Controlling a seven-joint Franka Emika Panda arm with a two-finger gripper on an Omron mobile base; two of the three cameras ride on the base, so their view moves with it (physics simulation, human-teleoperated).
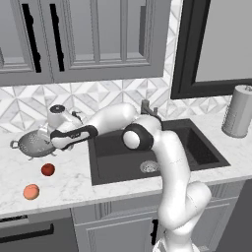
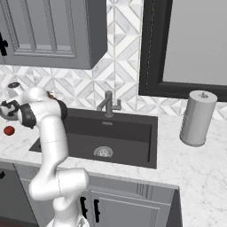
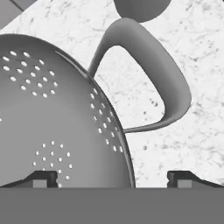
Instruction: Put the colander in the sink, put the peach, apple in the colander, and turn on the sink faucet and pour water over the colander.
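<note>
Sink (image 1: 113,162) basin's wide open, just the drain in the middle, with the faucet (image 1: 146,108) at its back edge. Left counter (image 1: 69,184) is busier: colander (image 1: 33,143) near the backsplash, apple (image 1: 47,170) and peach (image 1: 31,192) toward the front edge, open marble between them.

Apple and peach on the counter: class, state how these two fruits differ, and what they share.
The apple is dark red; the peach is paler orange-pink. The apple lies nearer the colander; the peach lies nearer the counter's front edge. Both are small, round, and rest on the marble counter.
</note>
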